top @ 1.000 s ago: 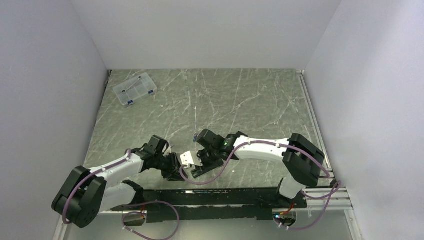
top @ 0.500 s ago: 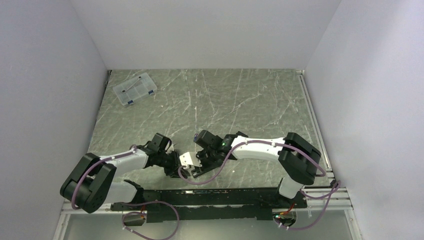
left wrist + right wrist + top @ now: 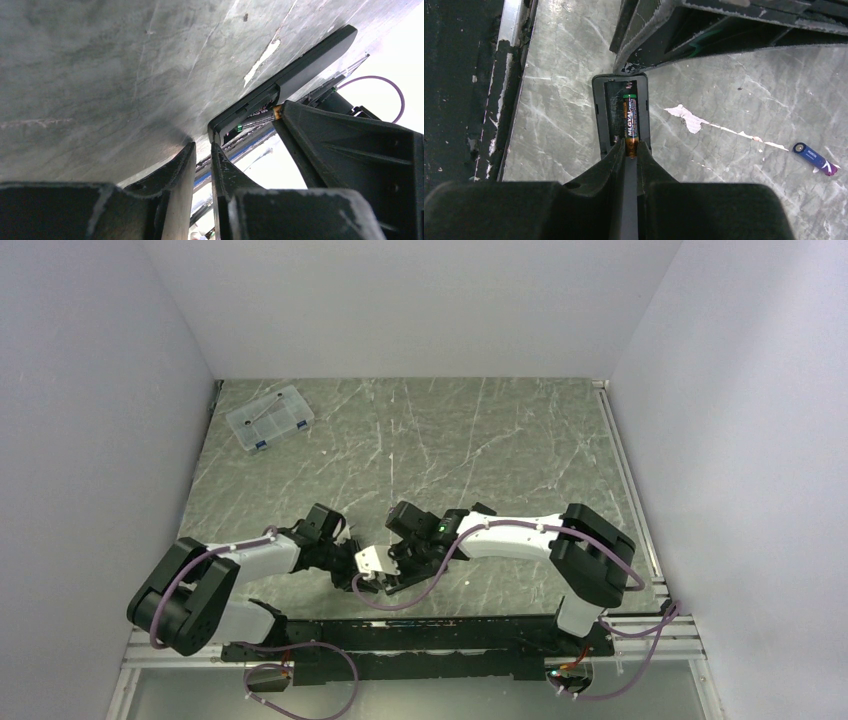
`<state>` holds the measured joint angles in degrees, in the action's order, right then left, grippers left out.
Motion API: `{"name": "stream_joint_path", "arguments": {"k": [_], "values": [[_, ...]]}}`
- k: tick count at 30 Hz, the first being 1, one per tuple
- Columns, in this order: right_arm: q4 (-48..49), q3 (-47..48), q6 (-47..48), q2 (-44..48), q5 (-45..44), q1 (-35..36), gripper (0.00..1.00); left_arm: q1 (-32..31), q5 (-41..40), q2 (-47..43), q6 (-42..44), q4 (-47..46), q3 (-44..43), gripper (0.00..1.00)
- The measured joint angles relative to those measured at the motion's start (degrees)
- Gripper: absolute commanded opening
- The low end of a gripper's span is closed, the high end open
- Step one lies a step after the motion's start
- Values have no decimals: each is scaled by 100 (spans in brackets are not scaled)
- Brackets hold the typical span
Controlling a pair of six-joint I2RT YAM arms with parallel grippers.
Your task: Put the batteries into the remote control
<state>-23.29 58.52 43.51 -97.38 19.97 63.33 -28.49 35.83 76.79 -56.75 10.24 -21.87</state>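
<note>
The remote control (image 3: pixel 600 115) lies on the table with its battery compartment open. A dark battery with a gold end (image 3: pixel 631 122) sits in the right-hand slot. My right gripper (image 3: pixel 630 150) is shut on that gold end. The slot beside it shows only a spring. At the remote's (image 3: pixel 310 60) far end my left gripper (image 3: pixel 203 146) is slightly open, with only a thin slit between its tips, which hold nothing; the right tip touches the remote's end. A second battery with a blue band (image 3: pixel 813 156) lies loose on the table to the right.
A clear plastic compartment box (image 3: pixel 269 418) stands at the far left of the marbled table (image 3: pixel 480 440). Both arms meet near the front edge, by the black base rail (image 3: pixel 420 635). A white scuff (image 3: pixel 686 117) marks the table near the remote.
My left gripper has closed partway and its arm has drawn in toward the remote's end. The right arm has shifted slightly left, still gripping the battery.
</note>
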Motion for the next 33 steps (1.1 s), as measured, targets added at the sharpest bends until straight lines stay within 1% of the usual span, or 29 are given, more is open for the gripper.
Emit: {"name": "stream_joint_path", "arguments": {"k": [3,8,12,23,33], "values": [[-20,59,-7,-79,-17,33,0,0,13,52,0,-33,-28,26],[-26,90,-46,-129,-57,63,0,0,13,125,4,-35,-118,34],[-28,111,-103,-131,-66,63,0,0,-2,146,2,-39,-186,37],[-24,142,-341,-131,-153,74,0,0,-9,170,-2,-61,-203,37],[44,142,-693,-131,-197,72,0,0,24,372,-195,-411,-225,31]]}}
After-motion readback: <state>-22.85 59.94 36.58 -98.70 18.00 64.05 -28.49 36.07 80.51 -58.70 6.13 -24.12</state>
